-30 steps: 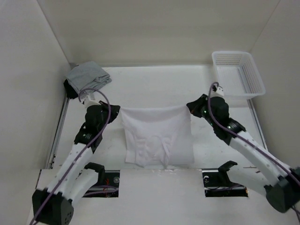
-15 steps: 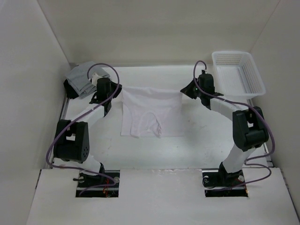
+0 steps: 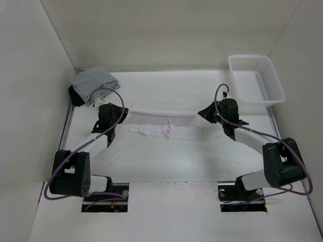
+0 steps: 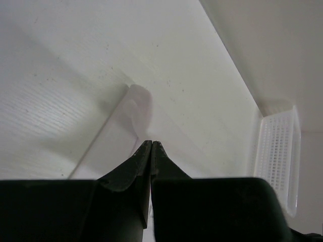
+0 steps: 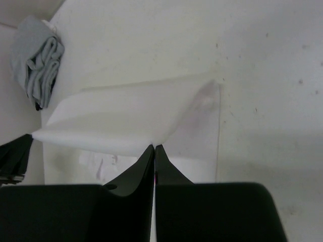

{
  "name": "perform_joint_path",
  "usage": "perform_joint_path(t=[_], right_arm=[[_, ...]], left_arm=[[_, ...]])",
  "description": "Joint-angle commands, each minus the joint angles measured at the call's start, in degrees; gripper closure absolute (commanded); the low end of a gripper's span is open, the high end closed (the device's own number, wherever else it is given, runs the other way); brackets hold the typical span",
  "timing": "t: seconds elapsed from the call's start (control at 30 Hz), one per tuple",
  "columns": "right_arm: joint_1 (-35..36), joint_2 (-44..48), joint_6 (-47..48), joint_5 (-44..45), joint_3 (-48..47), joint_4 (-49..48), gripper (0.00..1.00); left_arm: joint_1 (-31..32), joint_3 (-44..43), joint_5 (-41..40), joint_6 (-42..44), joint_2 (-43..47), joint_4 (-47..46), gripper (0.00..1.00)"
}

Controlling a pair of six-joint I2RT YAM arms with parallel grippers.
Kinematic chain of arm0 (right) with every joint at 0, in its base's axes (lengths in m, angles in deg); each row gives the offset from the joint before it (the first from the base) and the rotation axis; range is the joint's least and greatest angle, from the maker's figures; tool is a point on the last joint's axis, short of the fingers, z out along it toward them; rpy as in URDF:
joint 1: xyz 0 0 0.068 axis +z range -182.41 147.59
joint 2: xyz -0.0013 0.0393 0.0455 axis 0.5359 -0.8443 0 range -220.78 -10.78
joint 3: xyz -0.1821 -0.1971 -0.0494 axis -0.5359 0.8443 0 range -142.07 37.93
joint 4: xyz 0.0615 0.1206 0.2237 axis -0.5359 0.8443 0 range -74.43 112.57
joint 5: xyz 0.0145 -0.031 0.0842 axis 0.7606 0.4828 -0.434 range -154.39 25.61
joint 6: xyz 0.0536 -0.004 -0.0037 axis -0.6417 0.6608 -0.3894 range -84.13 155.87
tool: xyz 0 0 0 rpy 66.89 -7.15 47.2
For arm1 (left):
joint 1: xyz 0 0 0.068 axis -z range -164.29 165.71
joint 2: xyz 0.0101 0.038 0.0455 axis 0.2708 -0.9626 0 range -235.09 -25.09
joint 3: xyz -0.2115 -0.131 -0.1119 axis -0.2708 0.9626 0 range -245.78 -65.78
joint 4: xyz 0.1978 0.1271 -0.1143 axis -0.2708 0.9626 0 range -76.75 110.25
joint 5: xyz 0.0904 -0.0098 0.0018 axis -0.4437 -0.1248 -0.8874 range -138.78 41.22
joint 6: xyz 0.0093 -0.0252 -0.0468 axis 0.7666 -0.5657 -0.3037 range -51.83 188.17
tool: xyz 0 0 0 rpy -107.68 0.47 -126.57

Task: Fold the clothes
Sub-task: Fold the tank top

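The white garment [image 3: 162, 127], left of the lattice basket [image 3: 257, 75], is being stretched by its top corners, each pinched between the tightly closed left fingers [image 4: 136, 164] and right fingers [image 5: 141, 166]. If it is being pulled unevenly, a thin corner could be lost.

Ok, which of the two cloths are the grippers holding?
The white garment, stretched between the left gripper and the right gripper. The grey bundle lies untouched in the far left corner.
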Motion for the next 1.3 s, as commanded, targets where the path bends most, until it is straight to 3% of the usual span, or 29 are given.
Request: perform_joint_path(t=[0.0,0.33,0.6,0.73,0.9,0.97,1.03,1.13,1.27], right_arm=[[2.47,3.70,-0.23,1.33,5.27,-5.12,0.97],[13.19,10.12,-2.42,11.43,17.93,-5.91,0.97],[16.63,9.77,-6.02,14.44,22.42,-4.24,0.96],[19.35,12.67,-6.64,14.52,22.95,-1.70,0.84],[18.05,17.23,-5.51,14.61,24.00,-1.86,0.55],[16.38,17.16,-4.80,14.17,23.39,-3.35,0.48],[14.27,14.45,-4.53,13.03,22.25,-5.20,0.46],[11.11,9.00,-5.06,10.23,20.67,-7.75,0.49],[9.08,2.49,-7.52,5.39,19.88,-12.67,0.57]], left_arm=[[-1.40,2.62,1.53,1.16,3.16,-4.96,1.00],[-4.92,10.27,5.14,-0.42,3.69,-8.12,0.99],[-7.73,15.28,9.09,-0.68,4.22,-8.21,0.96],[-9.57,16.78,9.27,-1.21,3.78,-8.30,0.92],[-9.67,16.78,7.61,-1.74,11.84,-6.37,0.87],[-7.13,15.38,5.15,-0.86,15.80,-3.66,0.86],[-2.31,13.36,1.90,0.89,17.75,-1.72,0.85],[7.44,9.41,-2.23,3.79,16.01,-1.01,0.84],[20.02,3.87,-5.23,5.20,7.41,-2.41,0.84]])
